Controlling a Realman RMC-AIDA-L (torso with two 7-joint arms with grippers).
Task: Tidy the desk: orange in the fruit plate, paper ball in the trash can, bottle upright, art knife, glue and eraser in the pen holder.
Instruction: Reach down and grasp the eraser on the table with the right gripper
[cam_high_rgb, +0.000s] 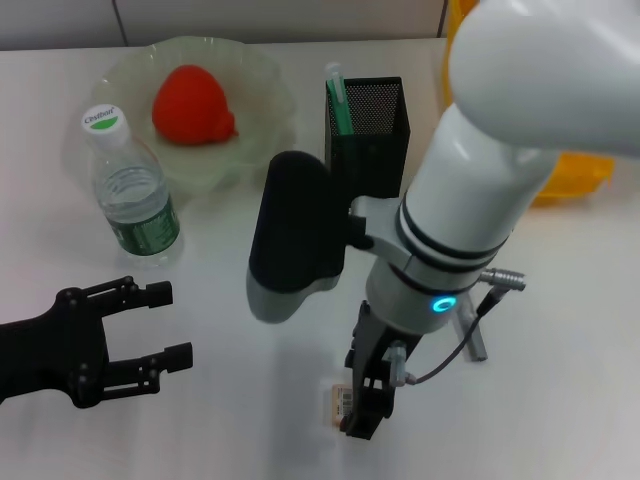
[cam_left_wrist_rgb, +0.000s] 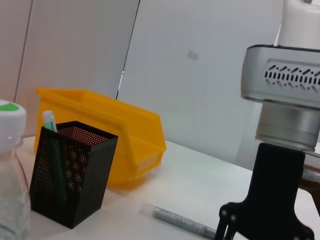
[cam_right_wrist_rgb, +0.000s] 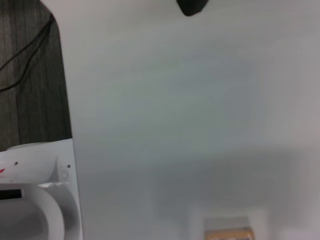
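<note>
Two tools: right tool open next to eraser, left tool open, idle, bottle nearby.

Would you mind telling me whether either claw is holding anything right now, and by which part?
The left claw is open and empty. The right claw is down at the eraser on the desk, but it is open and not gripping it.

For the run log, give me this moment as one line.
right pincer at eraser on desk | left pincer open, idle | art knife lying on desk
</note>
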